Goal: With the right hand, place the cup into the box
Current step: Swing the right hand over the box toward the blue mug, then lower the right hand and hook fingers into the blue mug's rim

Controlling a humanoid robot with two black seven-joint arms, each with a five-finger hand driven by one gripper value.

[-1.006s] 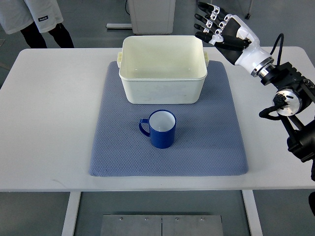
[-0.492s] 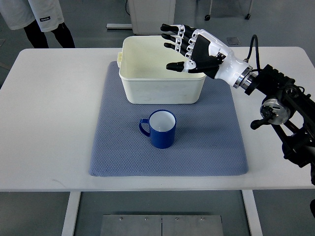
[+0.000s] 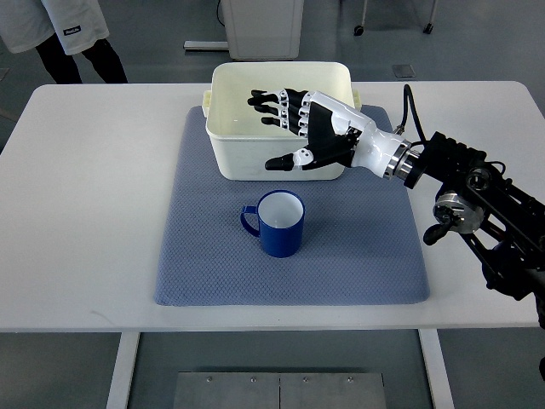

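Fingers [image 3: 277, 102] spread, holding nothing, above box [image 3: 281, 153]; cup [image 3: 279, 223] on blue mat [image 3: 366, 247], white table [image 3: 85, 204].

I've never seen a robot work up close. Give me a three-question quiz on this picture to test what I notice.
1. True or false: the cup already sits inside the box.
2. Which way does the cup's handle point in the picture? A) left B) right C) toward the box
3. Fill in: the right hand, fingers spread, hovers over the ____.

Key:
1. False; the cup stands upright on the blue mat, in front of the box.
2. A.
3. Box; the hand holds nothing.
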